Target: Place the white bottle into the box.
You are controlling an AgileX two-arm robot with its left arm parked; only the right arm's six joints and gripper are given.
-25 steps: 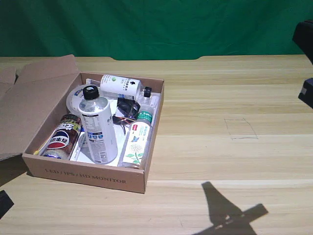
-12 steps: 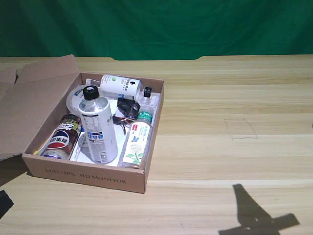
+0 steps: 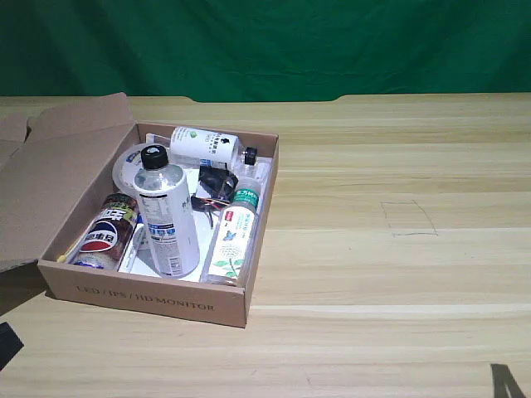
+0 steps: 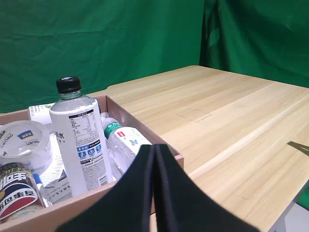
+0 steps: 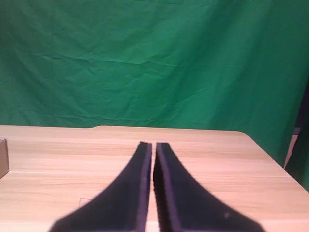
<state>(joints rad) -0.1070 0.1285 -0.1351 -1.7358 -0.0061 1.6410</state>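
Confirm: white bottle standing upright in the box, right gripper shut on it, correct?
Not quite. The white bottle does stand upright in the box, but the right gripper isn't on it. The right wrist view shows its fingers closed on nothing, over bare table, with the box only at the frame's edge.

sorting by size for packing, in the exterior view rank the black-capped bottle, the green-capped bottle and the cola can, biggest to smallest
1. white bottle, black cap: clearly largest.
2. green-capped bottle: slimmer, lying down.
3. cola can: smallest, though partly hidden by the box wall.
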